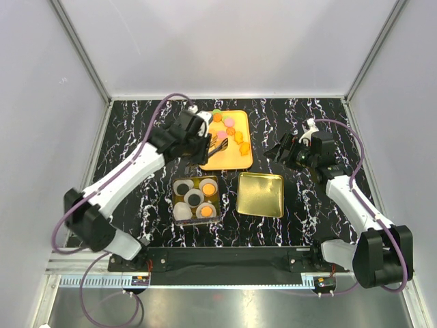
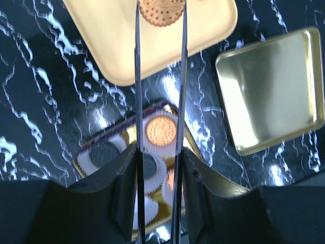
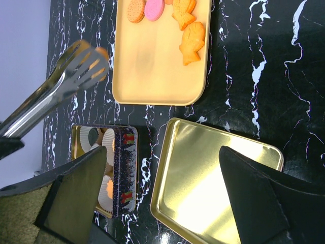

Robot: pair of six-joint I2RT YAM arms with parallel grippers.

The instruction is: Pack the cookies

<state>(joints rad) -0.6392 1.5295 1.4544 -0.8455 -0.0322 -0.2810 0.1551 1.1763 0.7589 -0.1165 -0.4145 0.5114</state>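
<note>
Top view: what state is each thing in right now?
Tongs: squeezed around one orange cookie.
Tin: open, some paper cups filled.
Lid: off, lying hollow side up.
Tray: cookies lie at its far end.
Left jaws: clamped on the tongs.
Right jaws: wide open, empty.

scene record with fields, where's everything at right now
left claw: shut on tongs
tongs: pinching one orange cookie above the yellow tray
tray: more cookies, orange, pink, green
tin: white paper cups, some already filled
lid: gold, right of the tin
right claw: open, holding nothing
</note>
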